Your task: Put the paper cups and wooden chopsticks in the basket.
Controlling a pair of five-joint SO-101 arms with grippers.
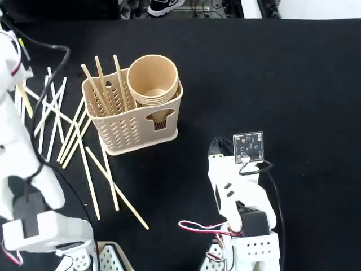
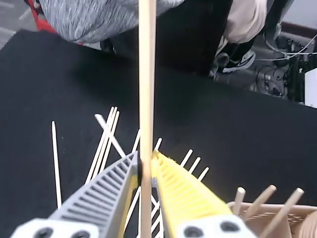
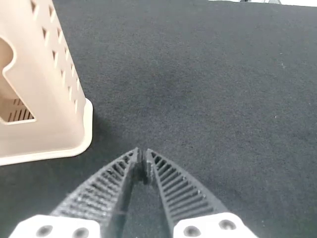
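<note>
A beige slotted basket (image 1: 141, 132) stands left of the table's middle. Stacked paper cups (image 1: 153, 79) sit in it, beside three upright wooden chopsticks (image 1: 101, 84). Several loose chopsticks (image 1: 67, 135) lie scattered on the black cloth to its left and front. My left gripper (image 2: 145, 166) is shut on one wooden chopstick (image 2: 146, 74), held above the loose ones with the basket's corner (image 2: 267, 210) close by. The left arm (image 1: 11, 130) is at the table's left edge. My right gripper (image 3: 142, 157) is shut with nothing in it, low over the cloth just right of the basket (image 3: 44, 99).
The right arm (image 1: 240, 197) is folded near the front edge. A black cable (image 1: 48, 73) runs from the left arm over the loose chopsticks. The black cloth (image 1: 304, 84) to the right of the basket is bare. Shoes and cables (image 2: 282, 59) lie beyond the far edge.
</note>
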